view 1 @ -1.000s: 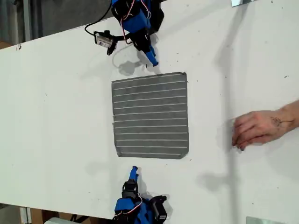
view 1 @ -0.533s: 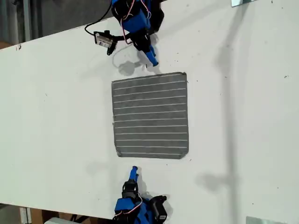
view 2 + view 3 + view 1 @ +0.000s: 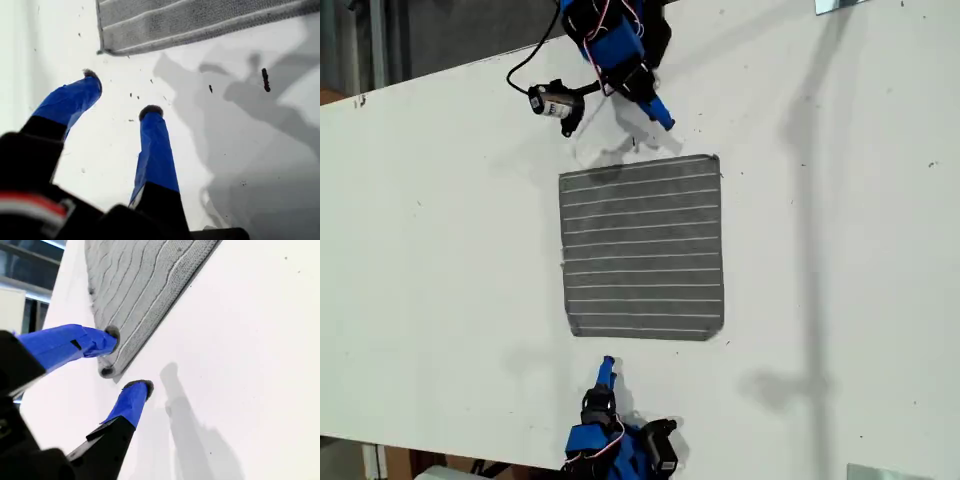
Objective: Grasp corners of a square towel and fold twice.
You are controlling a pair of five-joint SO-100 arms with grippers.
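- The towel [image 3: 200, 17] is looking thin and floppy, lying flat on the desk [image 3: 225, 150] just ahead of our first claw [image 3: 121, 92], which is gaping, empty.
- Our second claw [image 3: 126, 359] is straddling a corner [image 3: 106, 371], open. We're reckoning that's the grab spot.

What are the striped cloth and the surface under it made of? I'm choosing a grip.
The dark gray square towel with thin white stripes looks like soft woven or terry fabric: nubby texture, thick hemmed edge. The white table looks like hard, smooth, matte painted or laminated board, lightly speckled with debris.
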